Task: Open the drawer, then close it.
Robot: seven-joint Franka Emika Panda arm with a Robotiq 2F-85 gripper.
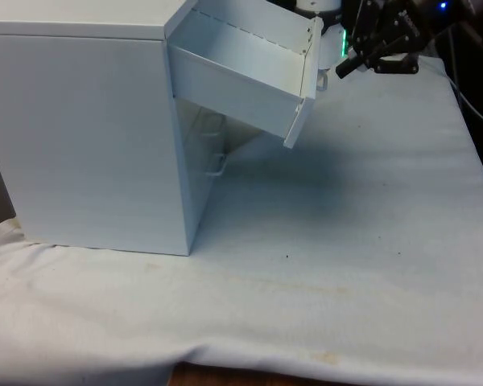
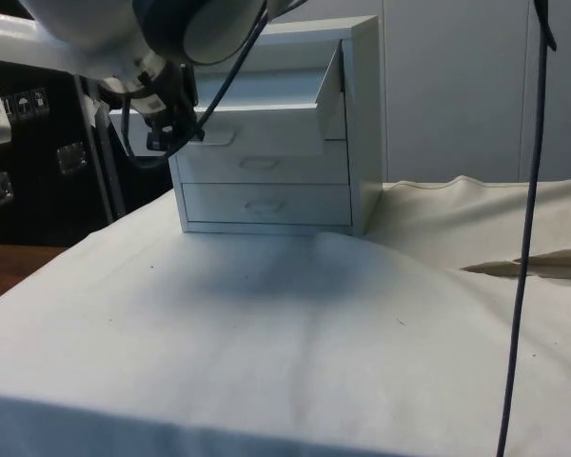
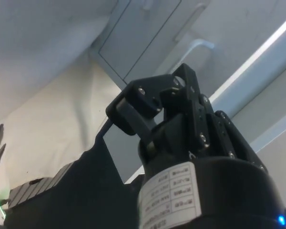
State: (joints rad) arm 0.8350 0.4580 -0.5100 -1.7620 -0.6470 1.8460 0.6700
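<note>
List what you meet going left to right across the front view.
Chest of drawers → its pulled-out, sagging top drawer → gripper, beside the drawer front, apart from its handle.

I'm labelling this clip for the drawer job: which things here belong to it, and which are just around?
Belongs to the job:
- top drawer, pulled out and sagging
- its handle
- chest of drawers
- tool, apart from the handle

Just around:
- two lower drawers, shut
- white cloth
- dark cable

The front view looks down from above at the chest of drawers' [image 1: 88,137] side, close by; the side view faces its drawer fronts from farther off.
</note>
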